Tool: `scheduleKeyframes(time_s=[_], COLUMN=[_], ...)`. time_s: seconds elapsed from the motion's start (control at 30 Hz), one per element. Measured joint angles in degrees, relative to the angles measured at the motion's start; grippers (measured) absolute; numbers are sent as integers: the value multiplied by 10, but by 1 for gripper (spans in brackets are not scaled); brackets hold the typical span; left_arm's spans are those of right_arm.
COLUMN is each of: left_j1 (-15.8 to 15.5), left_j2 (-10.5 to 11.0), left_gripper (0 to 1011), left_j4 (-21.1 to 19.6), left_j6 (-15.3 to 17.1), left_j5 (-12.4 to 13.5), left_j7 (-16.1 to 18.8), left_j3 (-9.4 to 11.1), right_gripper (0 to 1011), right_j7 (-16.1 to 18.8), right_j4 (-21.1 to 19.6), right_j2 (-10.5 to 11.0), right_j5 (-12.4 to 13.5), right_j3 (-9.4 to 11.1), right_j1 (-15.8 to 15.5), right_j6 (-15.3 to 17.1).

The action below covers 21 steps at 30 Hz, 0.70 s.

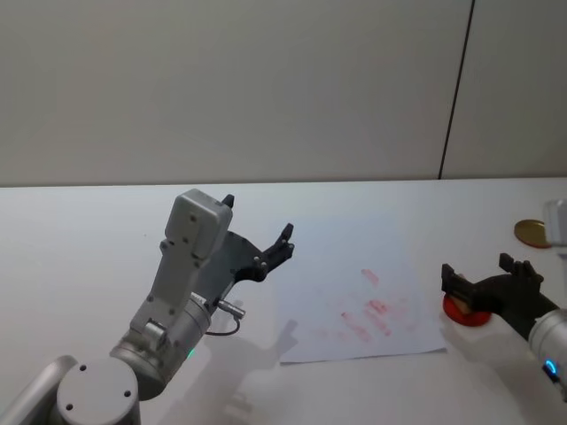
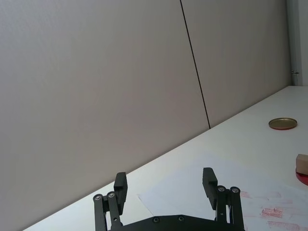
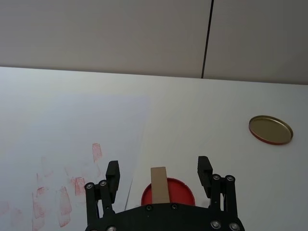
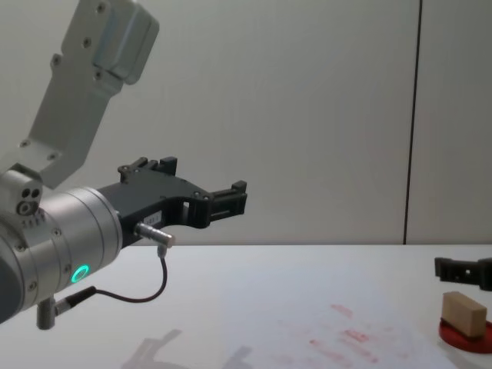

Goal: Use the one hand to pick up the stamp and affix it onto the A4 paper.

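Note:
The stamp [image 3: 160, 185], a pale wooden block, stands upright on a round red ink pad [image 3: 185, 188] just right of the A4 paper [image 3: 72, 130]. My right gripper [image 3: 159, 171] is open, with a finger on each side of the stamp and gaps to both. From the chest the stamp [image 4: 463, 314] sits on the pad [image 4: 465, 340] with a black finger [image 4: 461, 270] just above it. In the head view the right gripper [image 1: 478, 267] hovers over the pad [image 1: 462, 312]. My left gripper [image 1: 259, 241] hangs open in the air, left of the paper [image 1: 354, 266].
A gold round lid [image 1: 532, 232] lies on the white table beyond the ink pad. Several faint red stamp marks [image 1: 372, 310] cover the paper's near half. The left arm's big silver wrist [image 4: 69, 254] fills the near left. A wall runs behind the table.

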Motion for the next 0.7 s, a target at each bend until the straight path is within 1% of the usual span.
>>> scheduleKeyframes(time_s=[0.13, 0.2, 0.33, 0.57, 0.63, 0.7], left_j1=[0, 0, 0, 0, 0, 0], left_j2=[0, 0, 0, 0, 0, 0], left_gripper=[993, 993, 993, 993, 993, 993], left_j4=[0, 0, 0, 0, 0, 0], left_j6=[0, 0, 0, 0, 0, 0], left_j5=[0, 0, 0, 0, 0, 0], left_j7=[0, 0, 0, 0, 0, 0], left_j3=[0, 0, 0, 0, 0, 0], right_gripper=[1001, 1001, 994, 834, 763, 731], right_j7=[-4, -5, -8, -9, -9, -8], right_j4=[5, 5, 9, 19, 24, 30], right_j2=[-4, -5, -8, -13, -15, -17], right_j5=[-3, -4, -6, -11, -13, -15], right_j3=[-1, -1, -2, -3, -4, -5], right_j1=[6, 7, 12, 18, 21, 24], right_j6=[17, 19, 34, 48, 51, 53])
